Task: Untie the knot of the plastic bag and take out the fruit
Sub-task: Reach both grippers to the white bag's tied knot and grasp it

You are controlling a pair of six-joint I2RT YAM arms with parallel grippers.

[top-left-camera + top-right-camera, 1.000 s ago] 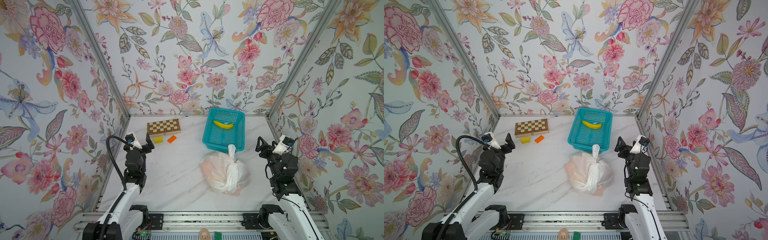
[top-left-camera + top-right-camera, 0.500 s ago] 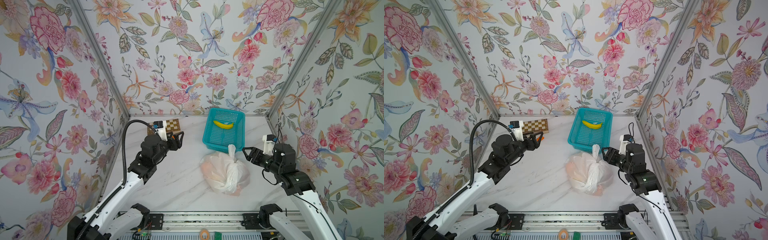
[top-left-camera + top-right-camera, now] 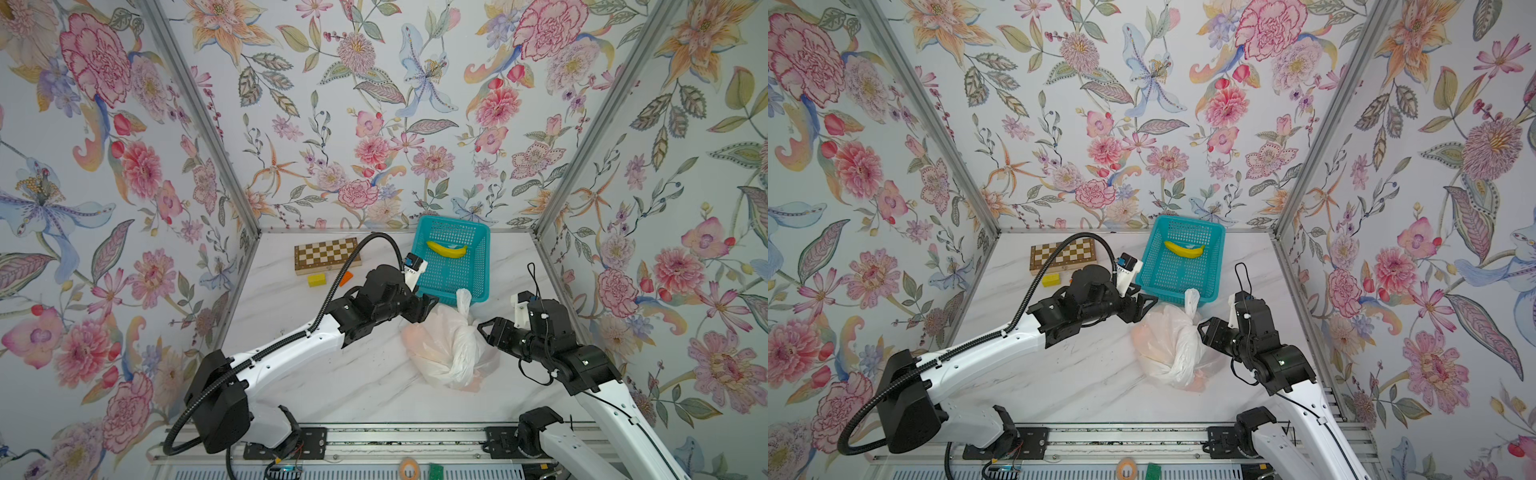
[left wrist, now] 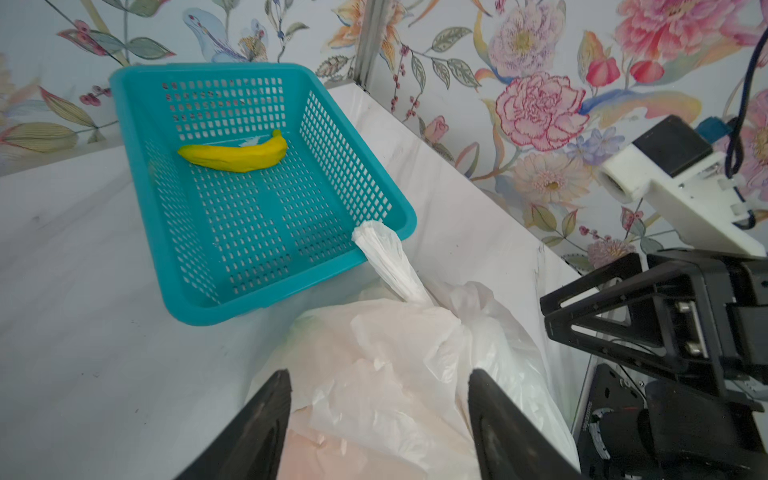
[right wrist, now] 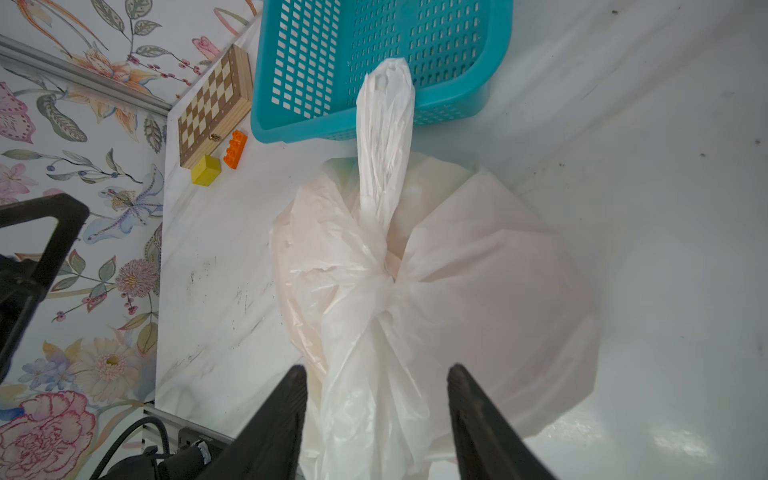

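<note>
1. The marble desk (image 3: 332, 374) is lying under both claws.
2. The plastic bag (image 3: 444, 349), tied shut, is sitting between the left claw (image 4: 378, 374) and the right claw (image 5: 376, 370).
3. The teal basket (image 3: 480, 266) is standing just beyond both claws, holding a banana (image 3: 446, 249).
4. Both claws are standing partly open and gripping nothing, with bag film showing in each gap.
5. The knot (image 5: 384, 286) is sitting just ahead of the right claw, its tail leaning on the basket.
6. The fruit (image 3: 1150, 336) is showing only as an orange tint through the film beside the left claw.

Translucent white plastic bag (image 3: 444, 349), teal basket (image 3: 484, 266), yellow banana (image 3: 446, 249)
</note>
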